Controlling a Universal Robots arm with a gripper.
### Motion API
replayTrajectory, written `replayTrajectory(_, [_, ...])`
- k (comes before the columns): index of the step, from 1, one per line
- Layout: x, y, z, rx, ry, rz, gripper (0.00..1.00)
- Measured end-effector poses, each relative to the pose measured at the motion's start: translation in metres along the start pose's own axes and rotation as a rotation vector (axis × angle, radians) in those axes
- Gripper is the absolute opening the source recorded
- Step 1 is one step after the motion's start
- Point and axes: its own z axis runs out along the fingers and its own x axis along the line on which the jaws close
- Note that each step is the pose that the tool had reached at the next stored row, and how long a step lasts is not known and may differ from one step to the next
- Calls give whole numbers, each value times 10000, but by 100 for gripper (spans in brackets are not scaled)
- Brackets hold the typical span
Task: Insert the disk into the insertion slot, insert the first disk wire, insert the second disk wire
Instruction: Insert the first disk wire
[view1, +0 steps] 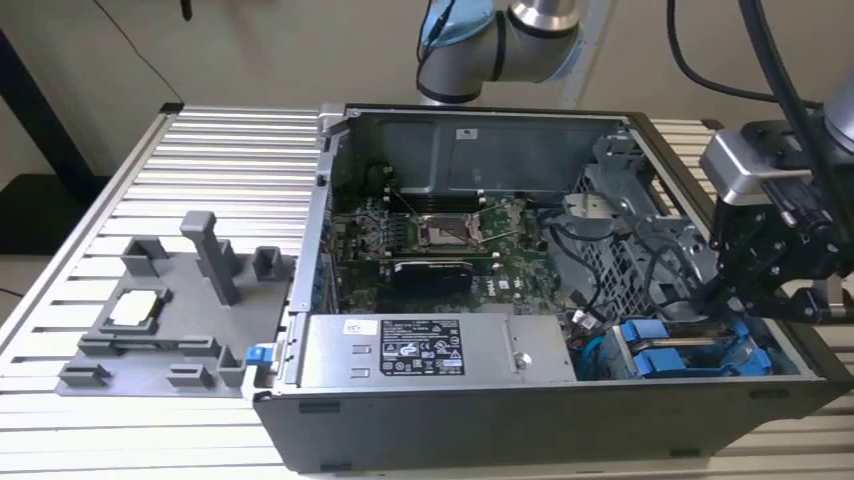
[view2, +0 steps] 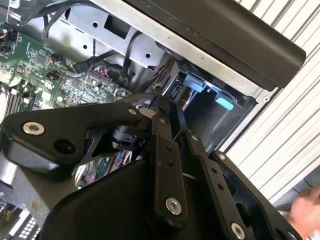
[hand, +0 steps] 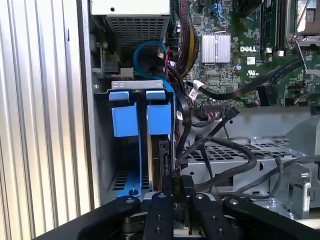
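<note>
Claw (hand: 177, 184) hangs by the disk (hand: 161, 140) (blue-framed), seated in the insertion slot (hand: 102, 145)

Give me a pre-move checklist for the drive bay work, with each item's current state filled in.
1. Is the case open, with the bay reachable? ok.
2. Is the end effector at the insertion slot? ok.
3. Is the disk in the slot? ok. Fully seated: cannot tell.
4. Is cabling plugged into the disk? cannot tell. The black cables lie loose beside the slot.
5. Is the area free of people? not ok. What looks like a hand is near the case.
</note>
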Motion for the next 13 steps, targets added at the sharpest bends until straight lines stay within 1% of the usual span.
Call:
replayTrajectory(3, [14,-3,28,-11,-8,-234,19])
replayTrajectory(6, [31,-11,38,5,-15,-381,19])
replayTrajectory(13, [53,-17,53,4,-16,-401,19])
